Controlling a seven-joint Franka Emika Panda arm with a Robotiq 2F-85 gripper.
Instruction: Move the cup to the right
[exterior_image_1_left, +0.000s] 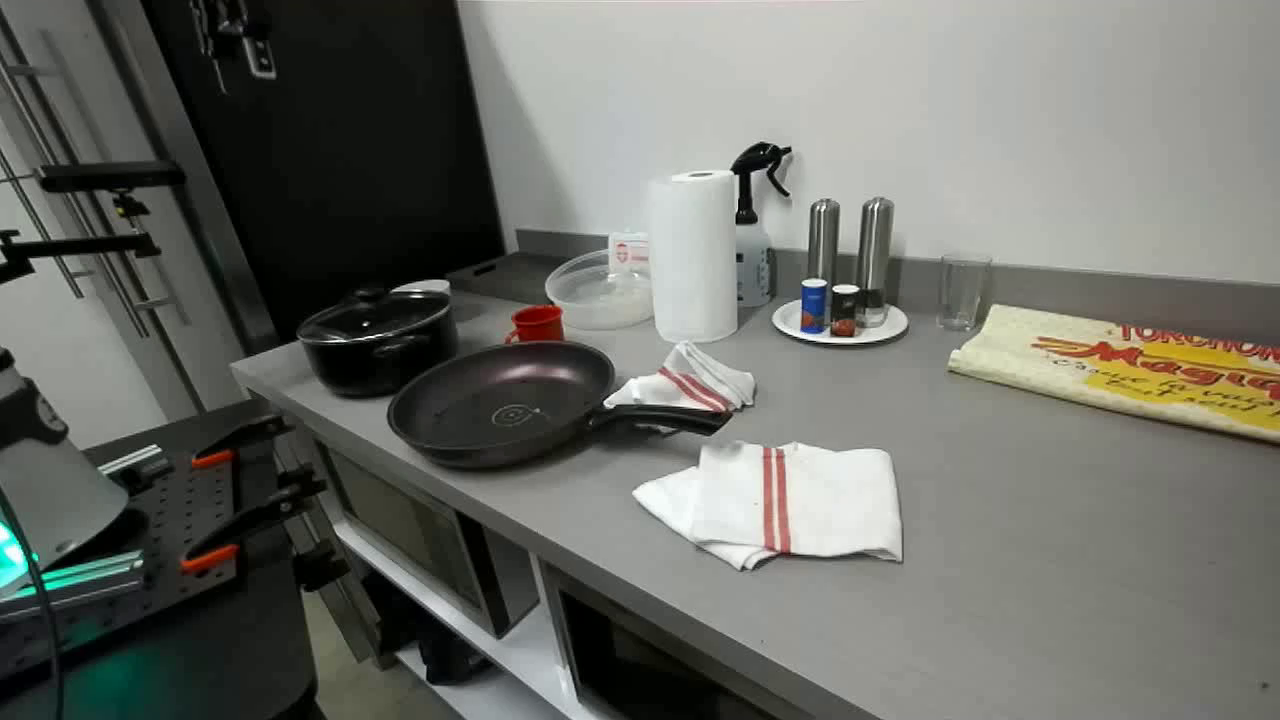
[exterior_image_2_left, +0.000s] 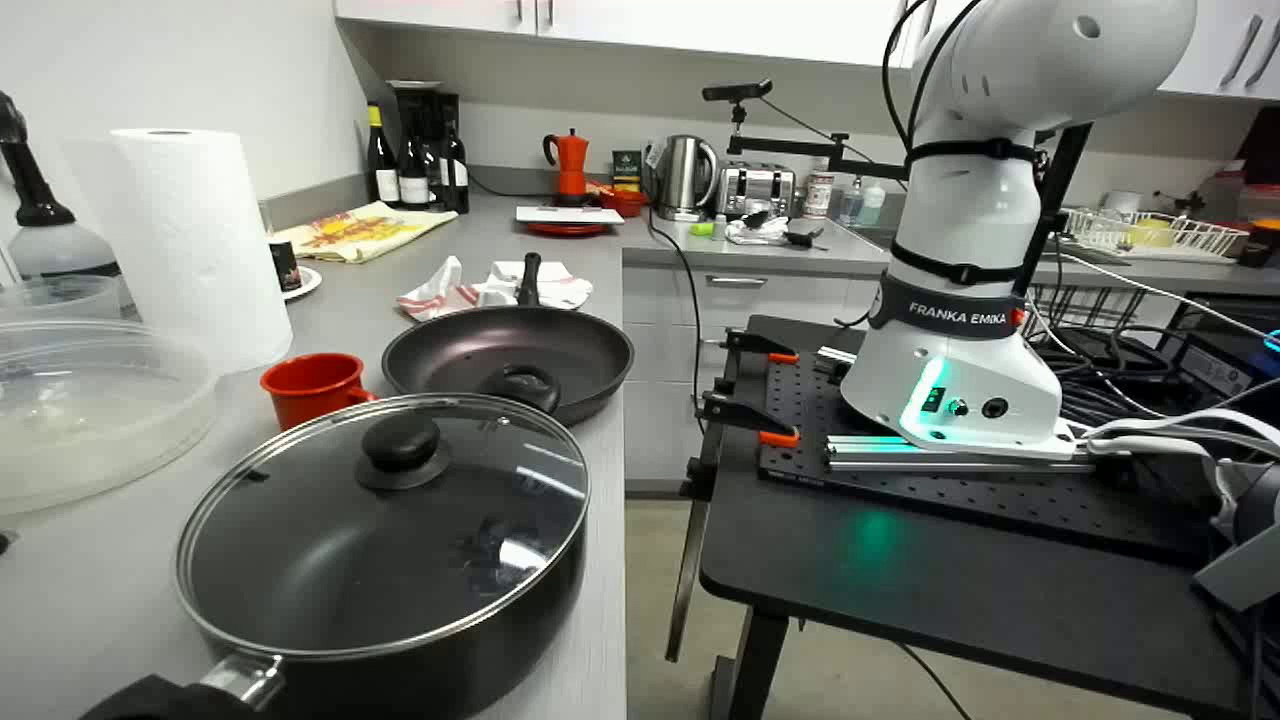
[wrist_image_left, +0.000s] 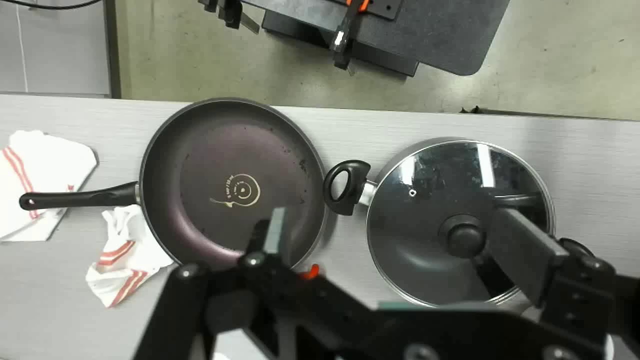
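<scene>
The small red cup (exterior_image_1_left: 538, 323) stands upright on the grey counter behind the frying pan. In an exterior view the cup (exterior_image_2_left: 312, 388) stands between the clear plastic container and the pan, with its handle turned toward the pan. In the wrist view only a red bit of the cup (wrist_image_left: 312, 271) shows; my gripper hides the rest. My gripper (wrist_image_left: 397, 230) is open and empty, its fingers wide apart. It is above the counter, with one finger over the pan and the other over the pot lid in this view. Exterior view 1 shows the gripper at its top left edge; exterior view 2 leaves it out of view.
The black frying pan (exterior_image_1_left: 500, 400) and the lidded black pot (exterior_image_2_left: 390, 540) stand close to the cup. The clear plastic container (exterior_image_1_left: 600, 300) and paper towel roll (exterior_image_1_left: 695, 260) are behind. White cloths (exterior_image_1_left: 800, 500) lie near the pan handle. Tall silver shakers (exterior_image_1_left: 875, 250) stand farther along.
</scene>
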